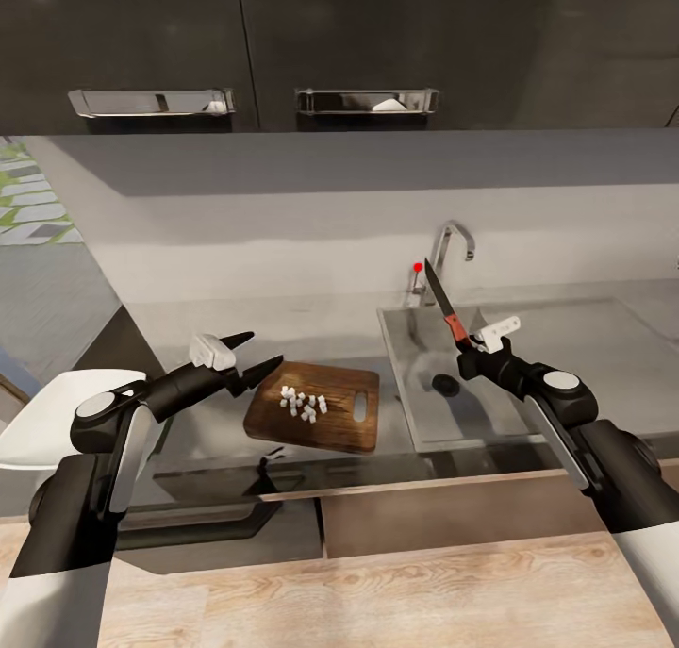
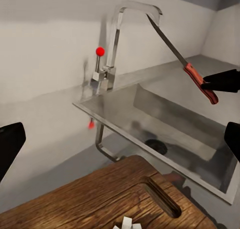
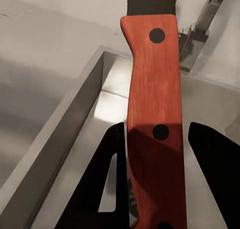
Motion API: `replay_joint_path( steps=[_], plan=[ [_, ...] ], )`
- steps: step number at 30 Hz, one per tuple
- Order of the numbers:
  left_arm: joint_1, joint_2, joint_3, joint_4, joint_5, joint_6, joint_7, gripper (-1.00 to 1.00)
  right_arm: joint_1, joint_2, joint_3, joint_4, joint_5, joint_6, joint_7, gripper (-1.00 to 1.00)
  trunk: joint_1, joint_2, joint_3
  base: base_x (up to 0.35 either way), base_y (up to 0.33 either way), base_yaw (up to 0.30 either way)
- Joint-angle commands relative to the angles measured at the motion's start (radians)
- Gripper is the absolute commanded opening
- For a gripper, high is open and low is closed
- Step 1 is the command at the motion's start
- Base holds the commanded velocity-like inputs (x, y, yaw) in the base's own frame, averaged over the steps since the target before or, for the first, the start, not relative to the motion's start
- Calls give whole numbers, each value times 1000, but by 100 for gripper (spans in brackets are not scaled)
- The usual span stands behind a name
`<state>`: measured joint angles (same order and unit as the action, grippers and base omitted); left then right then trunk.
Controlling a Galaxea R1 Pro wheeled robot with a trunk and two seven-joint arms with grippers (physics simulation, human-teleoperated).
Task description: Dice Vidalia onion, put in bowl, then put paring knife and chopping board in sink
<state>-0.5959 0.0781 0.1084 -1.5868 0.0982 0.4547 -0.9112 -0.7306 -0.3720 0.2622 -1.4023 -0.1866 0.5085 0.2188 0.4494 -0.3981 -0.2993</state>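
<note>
The dark wooden chopping board point(image 1: 335, 420) lies on the grey countertop point(image 1: 189, 332), left of the sink point(image 1: 490, 412), with several white diced onion pieces point(image 1: 302, 403) on it. My left gripper point(image 1: 267, 346) hangs open just above the board's far left corner, holding nothing. My right gripper point(image 1: 469, 349) is shut on the reddish handle of the paring knife point(image 1: 439, 299), over the sink, blade pointing up beside the faucet point(image 1: 453, 244). The right wrist view shows the knife handle point(image 3: 155, 114) between the black fingers point(image 3: 107, 189). A white dish-like shape point(image 1: 38, 422) sits behind my left arm; I cannot tell whether it is the bowl.
The basin has a round drain point(image 1: 445, 384), and the faucet's red knob point(image 1: 418, 267) stands at its back left. Dark wall cabinets with steel handles point(image 1: 151, 101) hang overhead. A light wooden surface point(image 1: 424, 582) lies below the counter's front edge.
</note>
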Motion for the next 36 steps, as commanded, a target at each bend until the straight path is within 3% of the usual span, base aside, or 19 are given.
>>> replay_joint_path(
  steps=[1,10,14,18,21,24,26,30,36],
  plan=[
    [-1,0,1,0,6,9,-2,100,-1,-1,2,-1,-7,5,-1,-100,1,-2,-2,1,-1,-30],
    [-1,-2,0,0,6,9,-2,100,-1,-1,6,21,-5,17,-7,-100,1,-2,-2,0,0,-6],
    [-1,-3,-1,0,6,9,-2,100,-1,13,0,75,-4,157,-10,-100,1,-2,-2,0,0,0],
    [-1,-3,-1,0,6,9,-2,100,-3,31,-1,96,-3,190,-13,-100,1,-2,-2,0,0,0],
    [-1,-3,-1,-1,6,9,-2,100,-29,65,-1,176,-2,197,-47,-100,1,-2,-2,0,0,0],
    [-1,-4,-1,-1,6,9,-3,100,-100,87,-1,344,-2,197,-95,-100,1,-2,-2,0,0,0],
    [-1,-4,-1,0,6,9,-3,100,-144,91,-1,417,-2,197,-103,-100,1,-2,-2,0,0,0],
    [-1,-4,-2,-1,6,9,-3,100,-171,93,-4,452,-2,199,-109,-100,1,-2,-2,0,0,0],
    [-1,-7,-2,-1,6,9,-3,100,-240,107,-31,591,-3,199,-118,-100,1,-2,-2,0,0,0]
  ],
)
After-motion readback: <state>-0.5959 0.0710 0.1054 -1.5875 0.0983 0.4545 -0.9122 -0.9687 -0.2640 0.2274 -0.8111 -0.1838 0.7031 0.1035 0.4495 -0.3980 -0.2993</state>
